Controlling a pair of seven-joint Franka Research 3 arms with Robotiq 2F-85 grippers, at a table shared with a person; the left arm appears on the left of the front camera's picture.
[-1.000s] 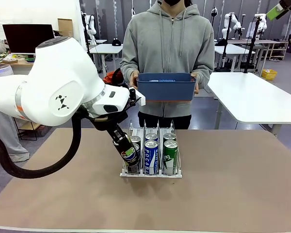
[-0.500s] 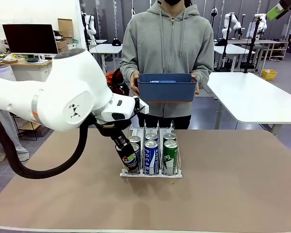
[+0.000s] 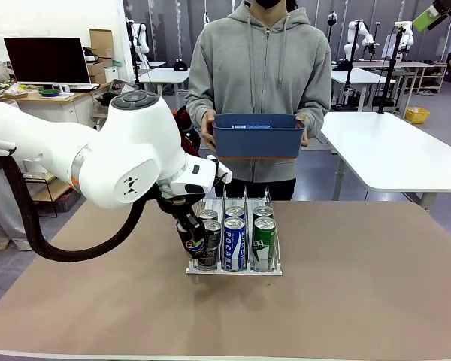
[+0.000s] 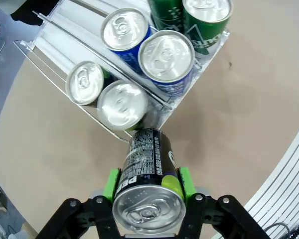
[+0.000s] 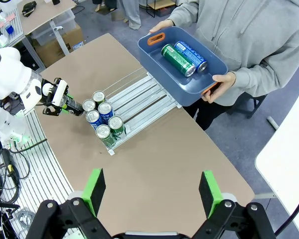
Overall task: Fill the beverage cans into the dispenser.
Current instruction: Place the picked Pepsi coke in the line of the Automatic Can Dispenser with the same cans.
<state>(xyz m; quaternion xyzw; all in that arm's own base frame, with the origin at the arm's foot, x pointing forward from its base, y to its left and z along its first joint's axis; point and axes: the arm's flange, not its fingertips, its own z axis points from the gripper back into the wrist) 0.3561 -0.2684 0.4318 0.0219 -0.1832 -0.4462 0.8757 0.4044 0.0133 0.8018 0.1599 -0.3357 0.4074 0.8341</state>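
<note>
My left gripper (image 3: pixel 189 232) (image 4: pixel 148 182) is shut on a black Pepsi can (image 3: pixel 192 242) (image 4: pixel 146 172). It holds the can tilted, with the can's lower end at the front left corner of the dispenser (image 3: pixel 233 268) (image 4: pixel 52 44) (image 5: pixel 139 97). The rack's three lanes hold several upright cans: silver-topped ones on the left (image 4: pixel 121 104), Pocari Sweat (image 3: pixel 234 242) (image 4: pixel 165 55) in the middle, green (image 3: pixel 264 239) on the right. My right gripper (image 5: pixel 152 195) hangs open high above the table. From there I also see the left gripper (image 5: pixel 65 102).
A person at the far side holds a blue bin (image 3: pixel 257 140) (image 5: pixel 209 67) above the table edge. A green can (image 5: pixel 177 59) and a blue can (image 5: pixel 191 56) lie in it. The brown table (image 3: pixel 361 301) spreads bare right of the rack.
My left arm's elbow has swung to the right. The held Pepsi can has come down a little, at the rack's front left corner. The person and the bin have stayed still.
</note>
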